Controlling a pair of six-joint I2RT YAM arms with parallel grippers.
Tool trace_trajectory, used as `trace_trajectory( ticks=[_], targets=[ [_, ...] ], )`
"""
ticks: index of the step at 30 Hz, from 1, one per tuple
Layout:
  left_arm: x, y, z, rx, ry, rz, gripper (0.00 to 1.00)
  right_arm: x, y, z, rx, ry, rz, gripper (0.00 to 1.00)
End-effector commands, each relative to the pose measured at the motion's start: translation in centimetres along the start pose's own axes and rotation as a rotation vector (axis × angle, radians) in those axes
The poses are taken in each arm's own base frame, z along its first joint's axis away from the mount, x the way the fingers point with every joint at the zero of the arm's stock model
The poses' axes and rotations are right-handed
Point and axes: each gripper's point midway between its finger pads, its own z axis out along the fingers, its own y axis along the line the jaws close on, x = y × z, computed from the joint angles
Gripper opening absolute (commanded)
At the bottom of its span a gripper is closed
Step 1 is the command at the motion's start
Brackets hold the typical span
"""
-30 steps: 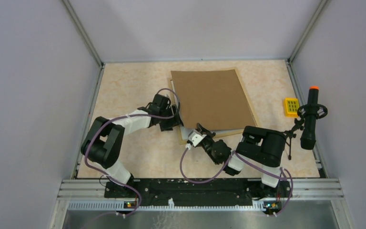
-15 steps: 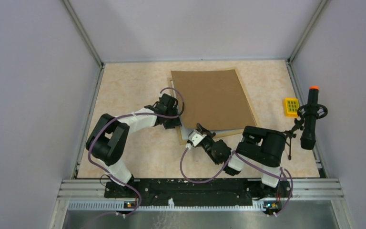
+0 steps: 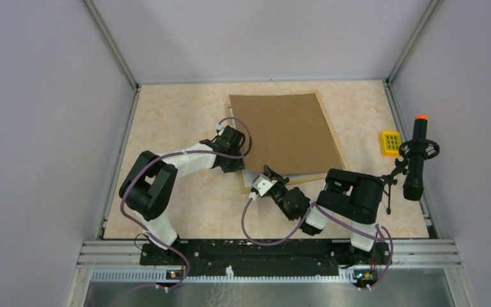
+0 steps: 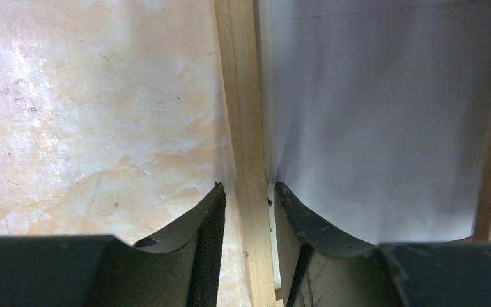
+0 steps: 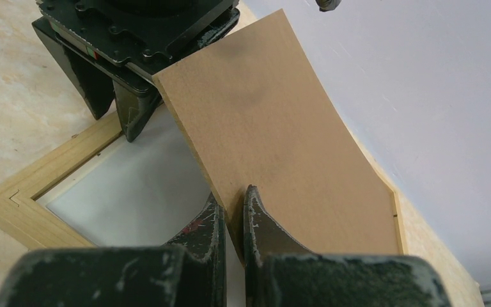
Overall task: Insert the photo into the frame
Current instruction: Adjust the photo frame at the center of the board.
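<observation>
My left gripper [image 4: 249,195] straddles the left rail of the frame [image 4: 241,109], with one finger on the table [image 4: 89,102] side and one on the white sheet [image 4: 371,115] inside; I cannot tell whether the fingers clamp the rail. My right gripper [image 5: 233,203] is closed on the near edge of the brown board [image 5: 275,128] and holds that edge raised above the frame, which lies flat on the table. I cannot tell whether the white sheet is the photo.
</observation>
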Motion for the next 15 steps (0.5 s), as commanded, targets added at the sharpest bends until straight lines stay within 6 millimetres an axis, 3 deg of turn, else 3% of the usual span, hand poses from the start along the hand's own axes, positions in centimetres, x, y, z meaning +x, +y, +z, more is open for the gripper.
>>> trace_trajectory(
  ticks=[1,6,9,12,15],
  targets=[
    [4.1,4.0,1.0,-0.167,0.125,0.029,0.39,-2.7,-2.4,0.2,0.139,-0.112,0.37,0.0],
    [4.4,4.7,1.4,-0.201,0.127,0.038,0.37,-2.8,-2.5,0.2,0.14,-0.115,0.37,0.0],
    [4.6,5.0,1.5,-0.217,0.135,0.044,0.25,-2.8,-2.6,0.2,0.141,-0.115,0.366,0.0],
    [4.7,4.9,1.6,-0.196,0.135,0.059,0.0,-2.8,-2.6,0.3,0.143,-0.115,0.363,0.0],
    [5.0,4.5,1.7,-0.159,0.143,0.071,0.0,-2.7,-2.6,0.2,0.144,-0.112,0.362,0.0]
  ],
)
